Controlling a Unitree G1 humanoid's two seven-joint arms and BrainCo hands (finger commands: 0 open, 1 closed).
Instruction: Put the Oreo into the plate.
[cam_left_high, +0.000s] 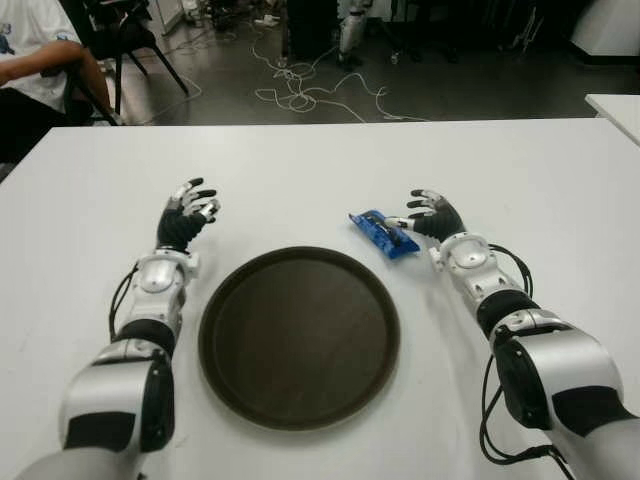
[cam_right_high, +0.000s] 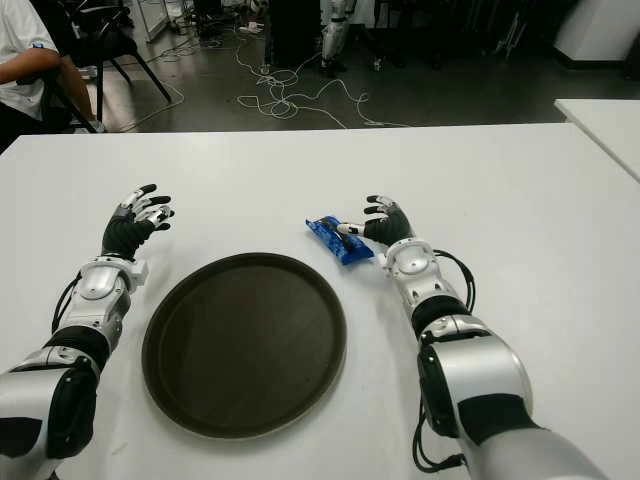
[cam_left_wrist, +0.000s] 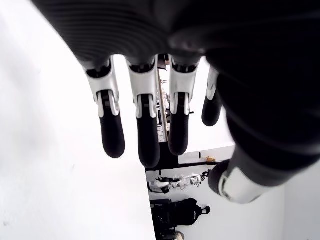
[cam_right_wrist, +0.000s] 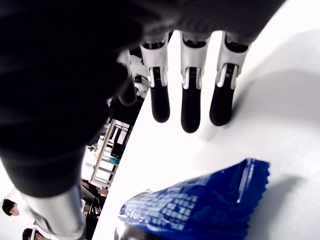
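Your right hand (cam_left_high: 432, 216) has its fingers (cam_right_wrist: 191, 107) extended and loosely spread, gripping nothing; the thumb reaches toward the pack's right edge, though you cannot tell whether it touches. The one blue Oreo pack (cam_left_high: 384, 234) lies flat on the white table (cam_left_high: 300, 170), just left of that hand and just off the far right rim of the single dark round plate (cam_left_high: 215, 310). Your left hand (cam_left_high: 187, 218) shows beside the plate's far left edge, fingers (cam_left_wrist: 142, 125) also open and holding nothing.
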